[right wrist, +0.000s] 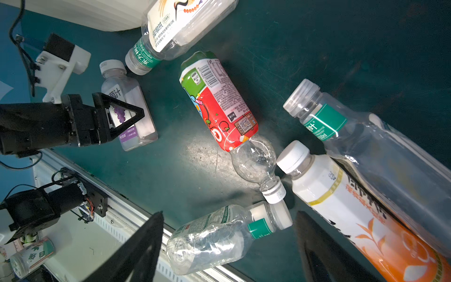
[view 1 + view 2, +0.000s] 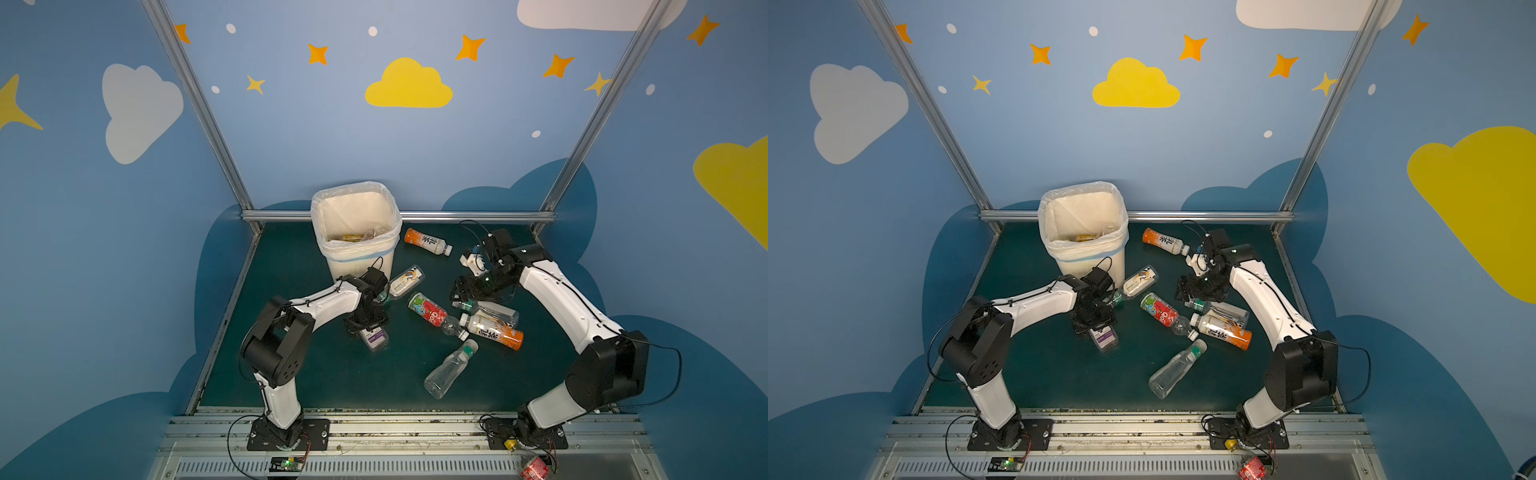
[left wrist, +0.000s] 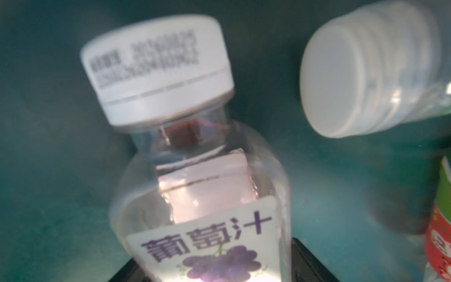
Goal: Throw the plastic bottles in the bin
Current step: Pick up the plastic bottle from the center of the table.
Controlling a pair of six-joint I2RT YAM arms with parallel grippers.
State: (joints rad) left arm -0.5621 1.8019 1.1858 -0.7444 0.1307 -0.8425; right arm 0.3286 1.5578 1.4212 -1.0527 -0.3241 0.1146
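Blue walls with yellow stars and clouds stand around a dark green desk. At the back of the desk stands the cream-white plastic bin, with a thin white bag inside it. A few bottles lie at the bottom of the bin.

The left gripper is down over a small clear bottle with a purple grape label and a white cap, which lies in front of the bin. Its jaws sit on both sides of this bottle, but I cannot tell if they squeeze it.

The right gripper is spread wide with nothing in it. It hangs high above a clear bottle with a green band. A white and orange bottle lies touching that one. A red and green bottle lies in the middle of the desk, and a squashed clear bottle lies nearer the front. Another orange bottle lies just beside the bin.
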